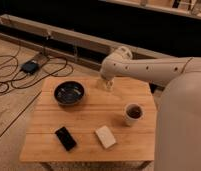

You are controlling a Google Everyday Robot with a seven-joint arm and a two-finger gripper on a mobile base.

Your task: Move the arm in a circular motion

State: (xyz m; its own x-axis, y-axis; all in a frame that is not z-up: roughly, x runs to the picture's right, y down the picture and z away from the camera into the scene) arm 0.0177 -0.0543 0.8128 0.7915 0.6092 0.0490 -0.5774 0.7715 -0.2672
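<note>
cream-white tubular robot arm (144, 67): small dark dots | pale cream gripper (105, 83), over table's far edge | honey-tan wooden slat table (94, 117): darker plank lines | near-black round glossy bowl (69, 93) | white ceramic cup (133, 114): dark brown inside | black flat rectangular phone (66, 138) | off-white small rectangular block (105, 136)

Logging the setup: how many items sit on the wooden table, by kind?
Dark round bowl: 1
White cup of dark liquid: 1
Flat black phone: 1
Pale rectangular block: 1
Small clear bottle: 1
Total: 5
The cream-white arm holds its gripper over the wooden table's far edge.
</note>
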